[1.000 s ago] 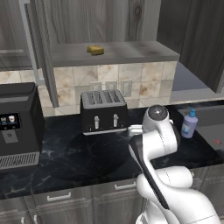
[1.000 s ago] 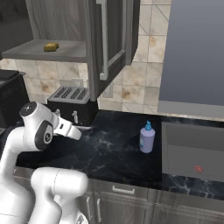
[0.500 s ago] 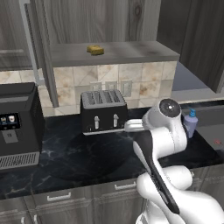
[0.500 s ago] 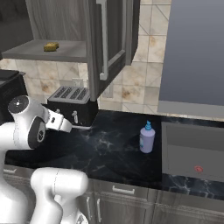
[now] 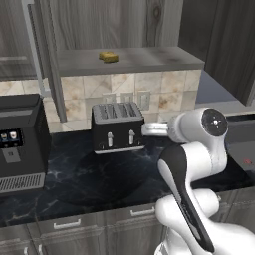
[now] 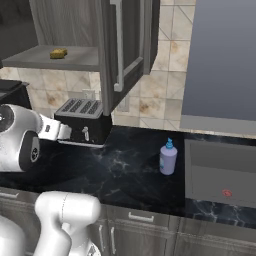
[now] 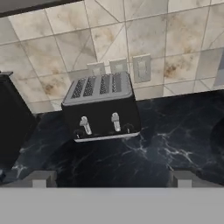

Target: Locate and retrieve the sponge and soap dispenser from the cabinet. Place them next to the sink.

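The yellow sponge (image 5: 108,57) (image 6: 58,52) lies on the shelf board of the grey cabinet (image 5: 149,59) (image 6: 75,59), whose door (image 6: 125,50) stands swung out. On the black counter beside the sink (image 6: 220,172) (image 5: 241,144) stands the soap dispenser (image 6: 168,157), upright. My gripper (image 7: 111,179) (image 5: 148,130) (image 6: 68,133) hovers low over the counter, facing the toaster, with its tips wide apart and open; nothing is between them. It is well below the sponge and left of the bottle.
A black four-slot toaster (image 5: 117,127) (image 6: 82,120) (image 7: 103,107) sits against the tiled wall, right in front of the hand. A black coffee machine (image 5: 20,144) stands at the left. My raised elbow (image 5: 214,122) covers the bottle in the left base view.
The elbow has swung out to the right in the left base view and now covers the bottle there. The hand has moved a little beside the toaster. Sponge and bottle have not moved.
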